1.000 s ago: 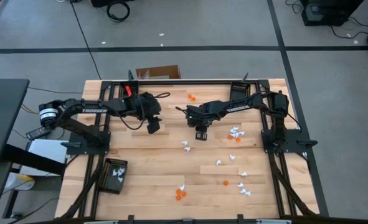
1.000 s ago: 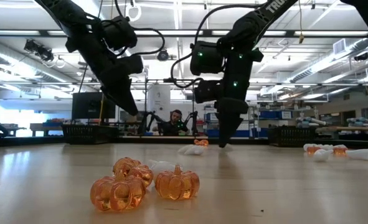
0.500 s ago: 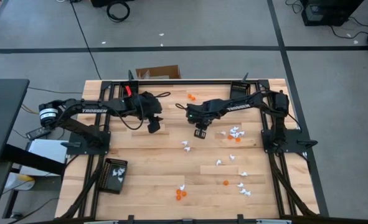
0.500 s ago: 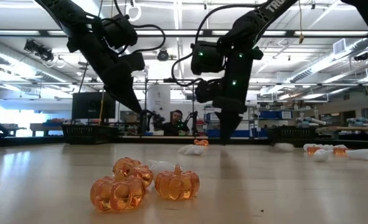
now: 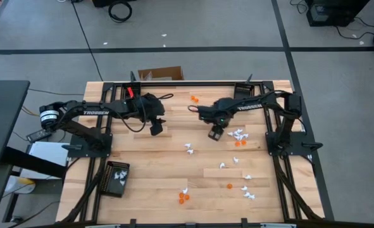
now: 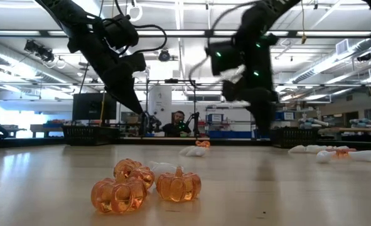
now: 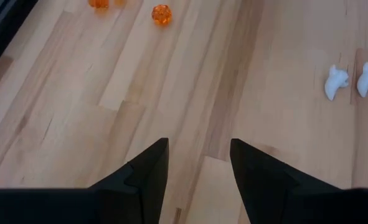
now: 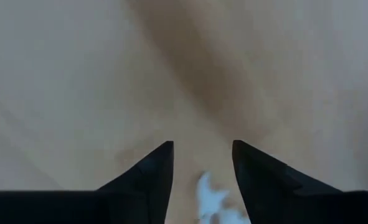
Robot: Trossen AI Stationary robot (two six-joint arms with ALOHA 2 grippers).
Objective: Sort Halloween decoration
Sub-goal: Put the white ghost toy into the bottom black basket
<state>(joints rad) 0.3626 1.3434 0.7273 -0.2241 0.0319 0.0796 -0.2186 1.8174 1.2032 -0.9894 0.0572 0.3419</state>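
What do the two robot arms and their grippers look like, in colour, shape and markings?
Both arms are black and slender, with black cables looping along them. The left arm carries white TROSSEN lettering on its link, and the right arm has white lettering too. Each ends in two dark, pointed fingers. Small green lights glow on the right wrist.

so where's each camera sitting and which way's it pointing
high: above, straight down on the table; both arms, left claw, right claw.
low: table height, level across; orange pumpkins close, arms hanging in from above.
left wrist: past its open fingers at bare wood, two white trinkets.
right wrist: past open fingers, white trinket between them.
shared: high and low both show the orange pumpkins.
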